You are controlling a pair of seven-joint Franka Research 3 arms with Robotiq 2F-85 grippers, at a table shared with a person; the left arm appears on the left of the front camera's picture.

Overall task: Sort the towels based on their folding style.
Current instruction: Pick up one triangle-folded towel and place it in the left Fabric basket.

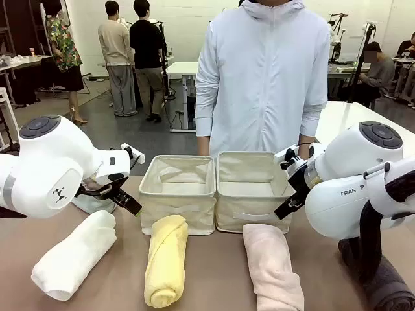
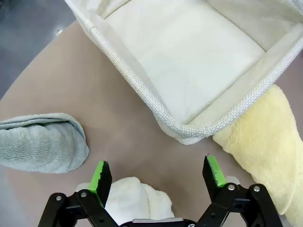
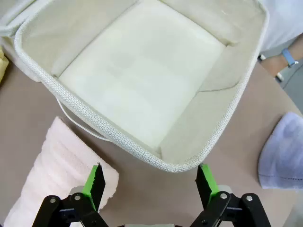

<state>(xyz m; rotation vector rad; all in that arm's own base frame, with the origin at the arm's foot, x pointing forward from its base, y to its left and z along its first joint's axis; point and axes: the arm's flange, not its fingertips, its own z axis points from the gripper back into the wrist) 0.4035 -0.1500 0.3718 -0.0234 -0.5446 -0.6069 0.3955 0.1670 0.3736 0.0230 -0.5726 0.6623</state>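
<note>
White towel (image 2: pixel 136 199) beneath left tool (image 2: pixel 157 172), jaws apart.

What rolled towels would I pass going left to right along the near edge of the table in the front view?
white towel → yellow towel → pink towel → dark grey towel, partly behind the robot's right arm.

White rolled terry towel (image 1: pixel 74 254), yellow rolled towel (image 1: pixel 165 259) and pink rolled towel (image 1: pixel 272 272): soft, nubbly, matt cloth. At their twelve o'clock, left beige bin (image 1: pixel 178 214) and right beige bin (image 1: pixel 249 210): coarse woven fabric. Brown tabletop (image 1: pixel 217 275): smooth, matt.
</note>
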